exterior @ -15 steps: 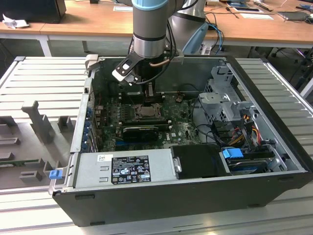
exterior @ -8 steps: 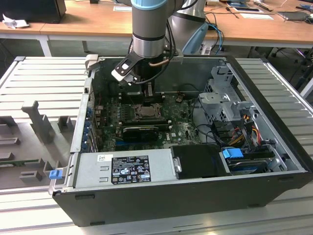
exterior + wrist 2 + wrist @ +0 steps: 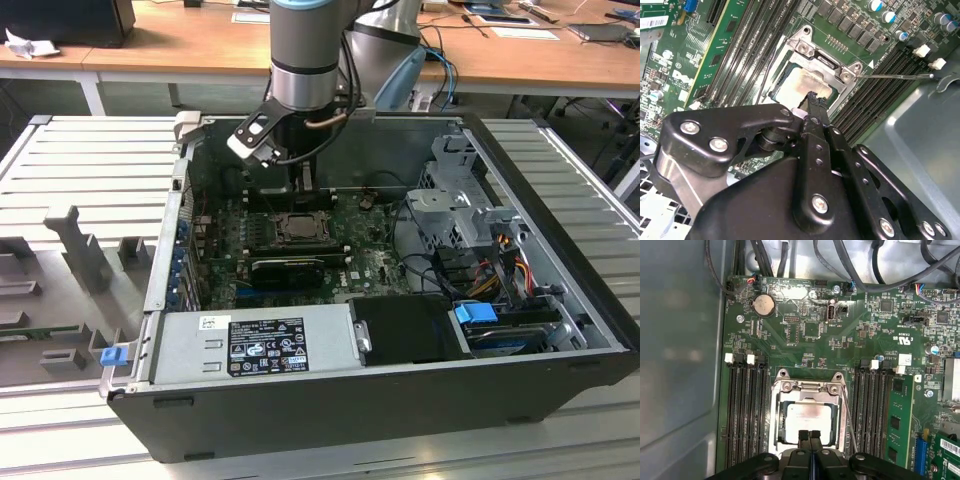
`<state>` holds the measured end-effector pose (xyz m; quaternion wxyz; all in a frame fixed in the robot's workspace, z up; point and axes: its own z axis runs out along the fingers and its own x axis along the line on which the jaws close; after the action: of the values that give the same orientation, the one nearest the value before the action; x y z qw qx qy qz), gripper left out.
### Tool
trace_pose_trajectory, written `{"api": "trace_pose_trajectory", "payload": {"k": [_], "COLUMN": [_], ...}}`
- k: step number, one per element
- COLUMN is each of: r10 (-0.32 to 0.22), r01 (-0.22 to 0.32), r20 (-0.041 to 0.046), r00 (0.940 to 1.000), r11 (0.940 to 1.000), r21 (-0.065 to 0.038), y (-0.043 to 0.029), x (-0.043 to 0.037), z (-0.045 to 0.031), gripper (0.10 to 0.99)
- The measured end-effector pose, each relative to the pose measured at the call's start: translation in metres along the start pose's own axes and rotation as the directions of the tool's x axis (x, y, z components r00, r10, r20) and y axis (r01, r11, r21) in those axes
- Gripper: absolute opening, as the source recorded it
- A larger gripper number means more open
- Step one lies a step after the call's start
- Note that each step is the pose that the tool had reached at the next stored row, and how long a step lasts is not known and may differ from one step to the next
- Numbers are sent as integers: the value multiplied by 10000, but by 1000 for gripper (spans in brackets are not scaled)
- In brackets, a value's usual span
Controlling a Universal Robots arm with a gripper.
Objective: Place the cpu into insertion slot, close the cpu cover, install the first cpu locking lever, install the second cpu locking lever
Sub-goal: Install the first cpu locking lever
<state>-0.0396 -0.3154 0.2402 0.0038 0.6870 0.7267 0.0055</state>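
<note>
Computer case (image 3: 380, 400) lying open on a ribbed metal table (image 3: 560, 150), seen from above and in front in the exterior view. A green board (image 3: 370, 265) covers the case floor. A grey power unit (image 3: 255, 345) sits along the near edge toward 7 o'clock, and a metal drive cage (image 3: 460, 200) stands toward 2 o'clock. A wooden desk (image 3: 200, 40) runs across behind, at 12 o'clock.

The arm (image 3: 305, 50) comes down from 12 o'clock into the case. Its claw (image 3: 302, 190) hangs just over the slot (image 3: 268, 230), which lies a little toward 11 o'clock from the middle of the board.

In both wrist views the claw (image 3: 810, 434) (image 3: 813, 96) has its two black fingers pressed flat together, with nothing held between them. The tips are at one edge of the cpu (image 3: 807, 416) (image 3: 799, 84); whether they touch it cannot be told.

The cpu lies flat in the slot, its pale metal top facing up. The cover (image 3: 809, 386) (image 3: 826, 62), a silvery frame with two screws along one side, looks to be lying down around the cpu, which shows through its window. A thin wire lever (image 3: 849, 415) (image 3: 895, 76) slants away from one corner of the cover, beside the long dark memory slots (image 3: 745, 410). A round coin battery (image 3: 763, 305) sits farther off on the board.
</note>
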Motion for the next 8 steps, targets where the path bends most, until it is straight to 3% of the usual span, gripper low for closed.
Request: {"api": "trace_pose_trajectory", "payload": {"k": [2,6,8], "r10": [0,-260,-970], "r01": [0,260,970], "r20": [1,-3,-11], "r00": [10000,9997,9953], "r11": [10000,9997,9953], "r21": [1,0,2], "y": [1,1,1], "x": [0,0,0], "z": [-40,-52,-53], "gripper": [106,106,106]}}
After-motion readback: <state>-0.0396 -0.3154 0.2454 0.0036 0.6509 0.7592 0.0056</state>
